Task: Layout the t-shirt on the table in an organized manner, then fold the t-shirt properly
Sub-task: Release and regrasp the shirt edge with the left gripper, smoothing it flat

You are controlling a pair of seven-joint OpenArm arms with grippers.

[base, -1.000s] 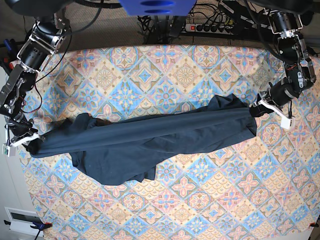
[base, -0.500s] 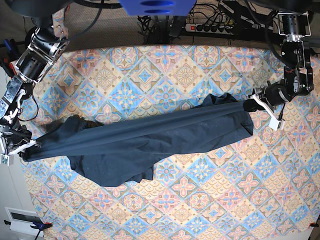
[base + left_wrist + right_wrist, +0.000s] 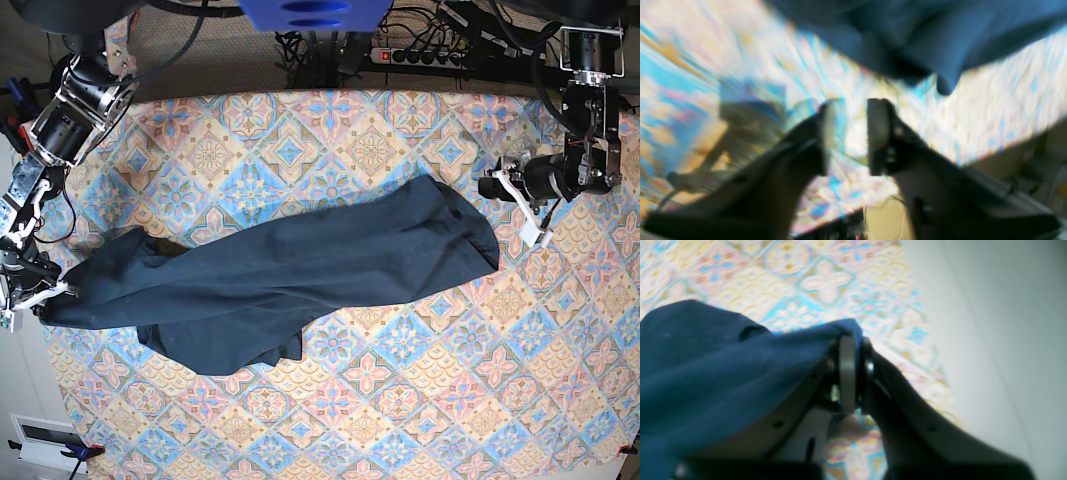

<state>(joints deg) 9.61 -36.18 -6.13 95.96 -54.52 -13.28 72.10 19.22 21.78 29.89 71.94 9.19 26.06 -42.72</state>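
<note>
One t-shirt (image 3: pixel 300 275), dark navy, lying rumpled in a long diagonal band across the middle of the table (image 3: pixel 400 420), one end bunched at the table's left edge in the base view, the other spread toward the right. One table, covered in a patterned tile cloth. Two tools. Right tool (image 3: pixel 853 373): jaws together, clamped on a fold of the t-shirt at the table's edge. Left tool (image 3: pixel 846 136): jaws apart, nothing between them, hanging clear of the t-shirt's near end; the wrist view is blurred. Step in hand, as judged: laying the garment flat, not yet done, since the cloth is creased and doubled over along its lower side. To do it well: the free tool should take a distinct corner or hem, not a bunch of layers, then both tools should draw apart evenly and low over the table so the cloth settles smooth without dragging.
</note>
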